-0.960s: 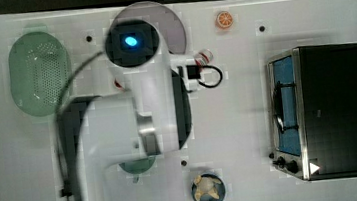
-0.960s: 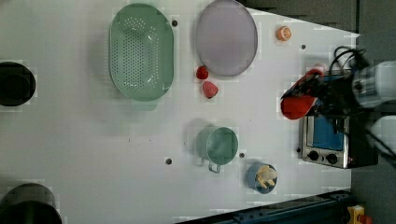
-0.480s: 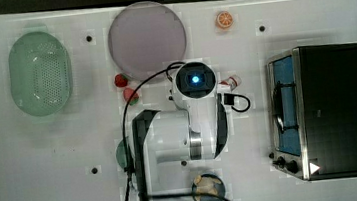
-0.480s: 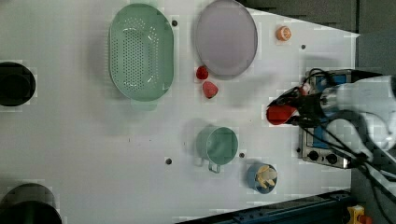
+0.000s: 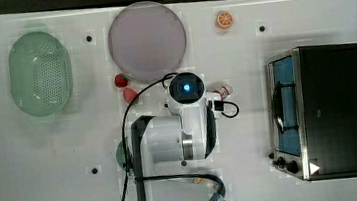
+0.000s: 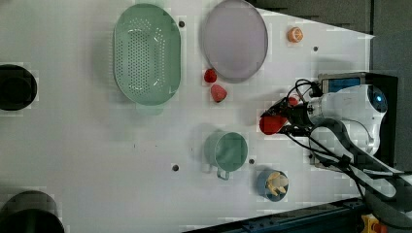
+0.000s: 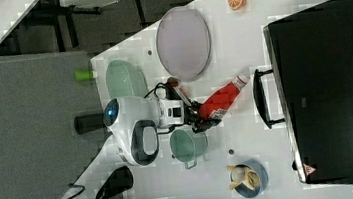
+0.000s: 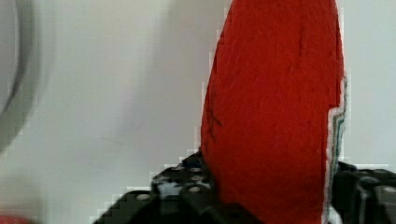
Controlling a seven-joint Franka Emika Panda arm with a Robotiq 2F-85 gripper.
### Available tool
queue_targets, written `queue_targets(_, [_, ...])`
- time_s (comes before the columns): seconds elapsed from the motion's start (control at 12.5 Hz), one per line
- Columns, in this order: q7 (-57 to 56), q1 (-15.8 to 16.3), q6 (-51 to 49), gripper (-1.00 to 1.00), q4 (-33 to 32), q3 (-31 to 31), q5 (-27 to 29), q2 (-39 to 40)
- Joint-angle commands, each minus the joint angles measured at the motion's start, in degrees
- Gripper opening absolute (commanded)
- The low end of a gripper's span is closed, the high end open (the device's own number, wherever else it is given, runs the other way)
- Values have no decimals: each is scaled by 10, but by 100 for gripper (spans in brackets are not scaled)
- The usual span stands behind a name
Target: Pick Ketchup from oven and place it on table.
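One arm over the white worktop (image 5: 32,161). Its gripper (image 7: 202,118) holds one ketchup (image 7: 223,98) bottle: the jaws are clamped on the bottle's lower body, seen plainly in the right view, and the wrist view has the red body (image 8: 275,107) standing between the dark jaw parts. The bottle is tilted, white cap toward the oven (image 7: 334,86) handle, body clear of the oven and between it and the arm. In the left view the bottle's red base (image 6: 272,124) points away from the oven (image 6: 359,82).

Count on the worktop:
- One oven (image 5: 336,109), at the top view's right, blue glass front facing the arm.
- One pale lilac plate (image 5: 147,41).
- One green colander (image 5: 40,75), at the top view's left.
- Two strawberries (image 6: 214,85), just beside the plate's edge, close to one another.
- One orange slice (image 5: 225,19).
- One green mug (image 6: 226,151).
- One small blue bowl (image 6: 272,184) with pale contents, near the mug.
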Motion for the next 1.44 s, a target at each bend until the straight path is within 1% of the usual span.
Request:
queue_targets(0.08, [4, -8, 14, 74, 4, 4, -2, -18])
queue_targets(0.16, [5, -8, 14, 96, 6, 3, -2, -18])
queue_targets(0.24, [5, -8, 14, 100, 6, 4, -2, -20])
queue_targets(0.4, [32, -8, 10, 100, 16, 5, -2, -37])
queue_targets(0.64, [44, -8, -35, 100, 52, 5, -2, -104])
queue_targets(0.8, [44, -8, -96, 100, 101, 4, -2, -153])
queue_targets(0.96, [44, -8, -166, 100, 168, 4, -3, -185])
queue_targets(1.28, [44, -8, -404, 100, 283, 4, -4, -216])
queue_targets(1.44, [43, -9, -473, 100, 335, 3, -6, -220])
